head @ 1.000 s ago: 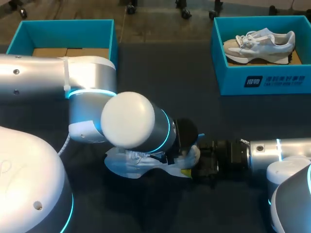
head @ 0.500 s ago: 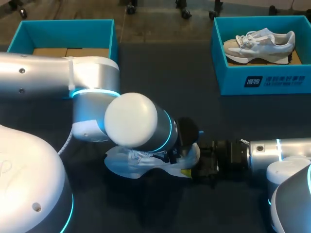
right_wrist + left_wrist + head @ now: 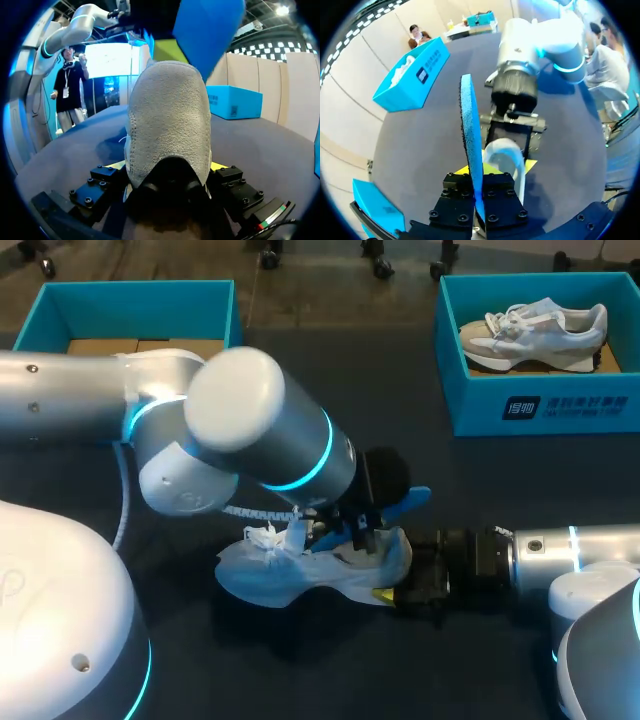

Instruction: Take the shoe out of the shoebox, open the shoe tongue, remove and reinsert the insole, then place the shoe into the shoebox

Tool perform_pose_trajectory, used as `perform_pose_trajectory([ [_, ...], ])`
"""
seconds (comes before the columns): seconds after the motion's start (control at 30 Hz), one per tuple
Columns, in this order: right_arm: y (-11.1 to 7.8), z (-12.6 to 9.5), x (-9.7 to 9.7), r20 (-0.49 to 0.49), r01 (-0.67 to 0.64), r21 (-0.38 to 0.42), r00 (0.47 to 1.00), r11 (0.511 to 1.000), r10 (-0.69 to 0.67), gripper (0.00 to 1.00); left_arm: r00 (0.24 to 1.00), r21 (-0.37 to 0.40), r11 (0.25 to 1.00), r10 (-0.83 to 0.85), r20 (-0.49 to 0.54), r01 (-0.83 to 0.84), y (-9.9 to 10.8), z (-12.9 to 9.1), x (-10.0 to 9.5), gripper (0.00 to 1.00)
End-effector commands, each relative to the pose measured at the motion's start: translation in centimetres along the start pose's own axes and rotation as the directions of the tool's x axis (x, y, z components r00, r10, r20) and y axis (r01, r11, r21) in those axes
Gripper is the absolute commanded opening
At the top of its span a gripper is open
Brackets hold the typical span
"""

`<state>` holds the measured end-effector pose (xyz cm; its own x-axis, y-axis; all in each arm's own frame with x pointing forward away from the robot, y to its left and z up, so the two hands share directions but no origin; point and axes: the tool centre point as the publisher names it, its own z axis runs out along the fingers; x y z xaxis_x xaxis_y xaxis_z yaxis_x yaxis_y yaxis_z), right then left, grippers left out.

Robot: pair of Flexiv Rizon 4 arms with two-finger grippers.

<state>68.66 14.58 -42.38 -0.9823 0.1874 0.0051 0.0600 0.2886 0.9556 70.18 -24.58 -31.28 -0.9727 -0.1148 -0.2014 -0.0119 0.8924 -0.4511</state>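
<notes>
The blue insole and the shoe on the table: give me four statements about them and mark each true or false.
1. The left claw is shut on the blue insole. True.
2. The right claw is open and clear of the shoe. False: it is shut on the shoe's heel.
3. A second shoe lies in the right-hand box. True.
4. The insole lies flat on the table. False: the left claw holds it up on edge over the shoe.

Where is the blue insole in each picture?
Head view: the flat blue foam insole sticks up behind the pale grey suede shoe.
Left wrist view: edge-on in the left gripper.
Right wrist view: above the shoe's heel.
Shared landmark: the shoe.
</notes>
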Motion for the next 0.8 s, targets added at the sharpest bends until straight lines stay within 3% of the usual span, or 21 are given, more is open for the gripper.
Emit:
perform_pose_trajectory([
  [0.03,-0.2,0.4,0.1,0.001,0.001,0.004,1.000,1.000,-0.001,0.00,0.993,0.047,0.999,0.021,-0.116,-0.016,-0.7,-2.3,0.0,0.00],
  [0.33,-0.2,0.4,0.1,0.001,0.001,0.004,1.000,1.000,-0.001,0.00,0.944,0.180,0.983,0.086,-0.319,-0.029,-4.6,-6.2,1.3,0.00],
  [0.57,-0.2,0.4,0.1,0.001,0.001,0.004,1.000,1.000,-0.001,0.00,0.879,0.284,0.957,0.182,-0.441,-0.056,-7.1,-10.9,2.3,0.00],
  [0.8,-0.2,0.4,0.1,0.001,0.001,0.004,1.000,1.000,-0.001,0.00,0.824,0.396,0.916,0.270,-0.498,-0.061,-9.1,-15.9,2.6,0.00],
])
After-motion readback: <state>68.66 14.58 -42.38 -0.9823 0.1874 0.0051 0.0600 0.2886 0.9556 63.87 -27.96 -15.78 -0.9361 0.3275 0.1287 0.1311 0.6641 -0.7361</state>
